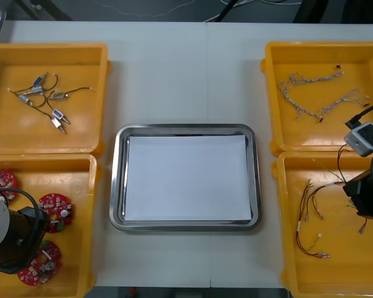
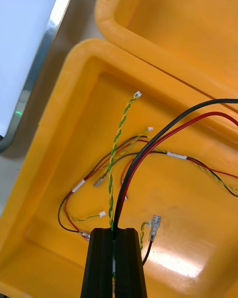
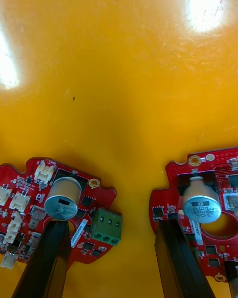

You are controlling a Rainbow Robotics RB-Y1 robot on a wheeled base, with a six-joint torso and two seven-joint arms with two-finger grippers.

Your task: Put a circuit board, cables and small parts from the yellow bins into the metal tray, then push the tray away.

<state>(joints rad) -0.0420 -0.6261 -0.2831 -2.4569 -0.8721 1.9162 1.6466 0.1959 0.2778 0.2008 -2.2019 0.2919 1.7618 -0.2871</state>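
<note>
Right gripper (image 2: pixel 114 232) clamped on twisted cable (image 2: pixel 120 129): lift straight until its tail clears the other cables (image 2: pixel 176 155), then swing to metal tray (image 1: pixel 119 186); left gripper (image 3: pixel 111 224) spread over circuit boards (image 3: pixel 94 201).

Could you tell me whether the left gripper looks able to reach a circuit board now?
Probably yes: the left gripper, open, hangs over two circuit boards with nothing between.

Front view: left arm (image 1: pixel 6 239) hides part of nearest circuit board (image 1: pixel 36 275). Small metal parts (image 1: pixel 43 99) too small to tell kind.
Right wrist view: base of twisted yellow-green cable (image 2: pixel 115 149) hidden between right gripper (image 2: pixel 114 231) fingers; black-and-red cable (image 2: pixel 127 179) and metal tray (image 2: pixel 47 39) run off edge.
Left wrist view: board with green connector (image 3: pixel 96 196) and second board (image 3: pixel 213 160) cut by edges.
</note>
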